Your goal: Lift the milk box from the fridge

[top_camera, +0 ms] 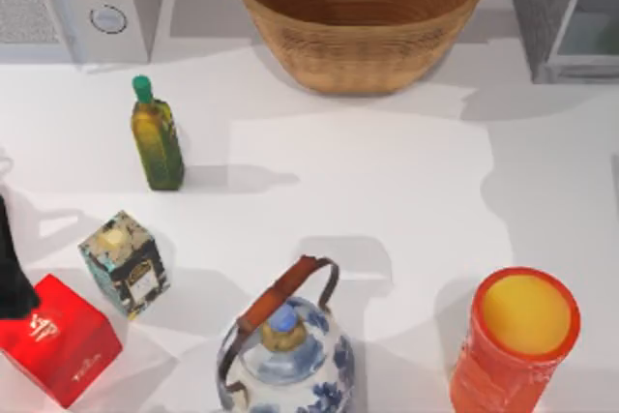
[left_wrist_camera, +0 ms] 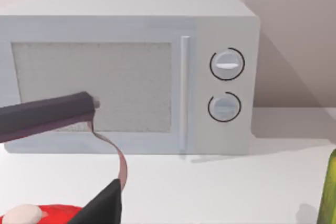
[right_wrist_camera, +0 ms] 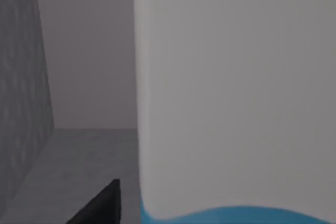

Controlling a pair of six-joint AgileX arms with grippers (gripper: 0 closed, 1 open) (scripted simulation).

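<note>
Our right wrist view shows the milk box point(right_wrist_camera: 236, 93) close up inside the fridge point(right_wrist_camera: 21, 77); the end effector's opening cannot be told. We judge it light, smooth-sided, best gripped mid-height.

Fridge point(top_camera: 542, 16) back right, basket point(top_camera: 360, 16) just left.

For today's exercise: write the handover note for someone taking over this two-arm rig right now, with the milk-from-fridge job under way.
Left gripper: idle at the table's left edge, above the red box, facing the microwave.
Right gripper: its wrist camera sits inside the fridge at the far right corner, close against the milk box; one fingertip shows beside it. Grip cannot be confirmed.
Done: the reach into the fridge.
Left: confirm or close the grasp, lift the milk box and bring it out.
</note>
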